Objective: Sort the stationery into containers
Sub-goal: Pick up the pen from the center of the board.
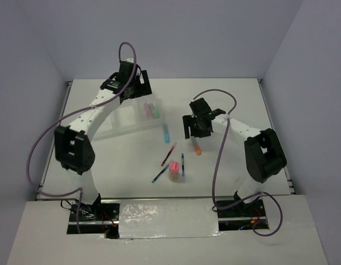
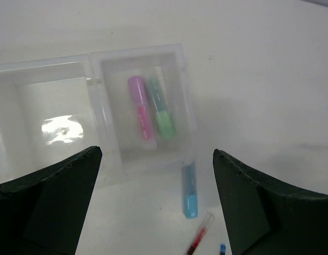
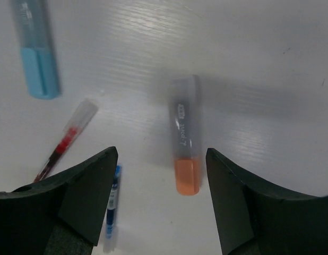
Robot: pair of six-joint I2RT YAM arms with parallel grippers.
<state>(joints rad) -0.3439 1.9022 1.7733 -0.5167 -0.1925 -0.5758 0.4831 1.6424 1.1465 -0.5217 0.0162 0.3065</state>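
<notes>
Left gripper has its fingers spread wide with nothing between them, hanging over the right-end compartment of the tray — the pink highlighter and green highlighter lie side by side in there. The blue highlighter sits on the table just outside that compartment's near corner. The right gripper is spread too, its fingers either side of the orange highlighter without touching it — the red pen lies just to its left.

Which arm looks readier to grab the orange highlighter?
Right. The right gripper hovers directly above the orange highlighter, open jaws either side of it; the left gripper is away over the tray.
</notes>
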